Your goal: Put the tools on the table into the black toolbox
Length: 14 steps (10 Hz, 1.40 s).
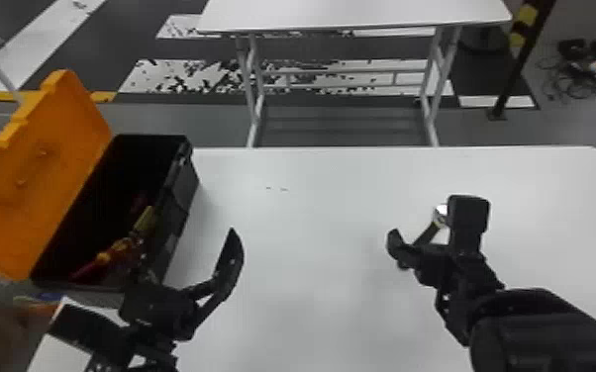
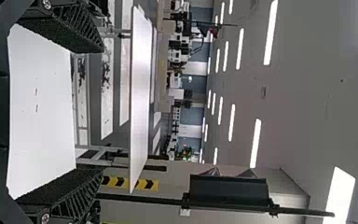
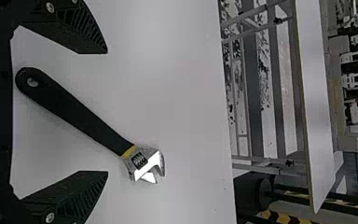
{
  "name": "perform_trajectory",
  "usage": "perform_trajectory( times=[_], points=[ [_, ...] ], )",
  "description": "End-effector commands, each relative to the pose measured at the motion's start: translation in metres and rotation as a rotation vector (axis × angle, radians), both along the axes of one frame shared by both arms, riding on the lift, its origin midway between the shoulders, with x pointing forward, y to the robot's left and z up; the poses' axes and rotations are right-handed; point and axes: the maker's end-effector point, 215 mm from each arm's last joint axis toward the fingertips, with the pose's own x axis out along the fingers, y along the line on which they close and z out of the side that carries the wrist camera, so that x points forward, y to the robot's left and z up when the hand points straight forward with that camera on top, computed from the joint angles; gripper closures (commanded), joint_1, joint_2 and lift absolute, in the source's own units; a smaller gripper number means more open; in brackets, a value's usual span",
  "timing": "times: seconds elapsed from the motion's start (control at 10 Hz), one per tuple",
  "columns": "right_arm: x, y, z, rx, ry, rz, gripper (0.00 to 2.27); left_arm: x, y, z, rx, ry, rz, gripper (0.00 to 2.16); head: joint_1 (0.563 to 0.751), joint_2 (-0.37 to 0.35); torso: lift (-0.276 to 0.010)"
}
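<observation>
1. The adjustable wrench (image 3: pixel 77 112) lies on the white table (image 1: pixel 322 198), aslant between the fingers of the right gripper (image 1: pixel 429 216); its black handle is between them, and its metal head sits past the fingertips.
2. White tabletop shows between the wrench and each right finger in the right wrist view.
3. Broad bare tabletop lies between the two grippers, with more beyond the wrench up to the far edge and out to the rounded right corner.
4. The black toolbox (image 1: pixel 175 198) stands at the left, its orange lid (image 1: pixel 49 143) open, with red and yellow tools (image 1: pixel 114 250) inside.
5. The right jaws are spread wide around the wrench.
6. The left gripper (image 1: pixel 190 257), near the toolbox's near end, has its jaws wide apart too.
</observation>
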Motion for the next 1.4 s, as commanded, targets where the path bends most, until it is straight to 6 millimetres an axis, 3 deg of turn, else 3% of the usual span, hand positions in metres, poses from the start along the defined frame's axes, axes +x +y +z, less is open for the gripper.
perform_trajectory(
  times=[0.0,0.7,1.0,1.3],
  points=[
    [0.002,0.006,-0.003,0.002,0.003,0.014,0.09,0.003,-0.005,-0.002,-0.006,0.000,-0.008,0.08,0.695,0.102,-0.075],
    [0.006,0.012,-0.029,0.006,0.041,0.041,0.10,0.006,-0.007,-0.007,-0.011,0.009,-0.009,0.08,0.695,0.108,-0.075],
    [0.005,0.011,-0.038,0.009,0.058,0.046,0.23,0.006,-0.006,-0.009,-0.012,0.012,-0.008,0.08,0.695,0.108,-0.075],
    [0.005,0.010,-0.039,0.000,0.065,0.049,0.86,0.006,-0.007,-0.009,-0.013,0.012,-0.009,0.08,0.695,0.106,-0.075]
  ],
)
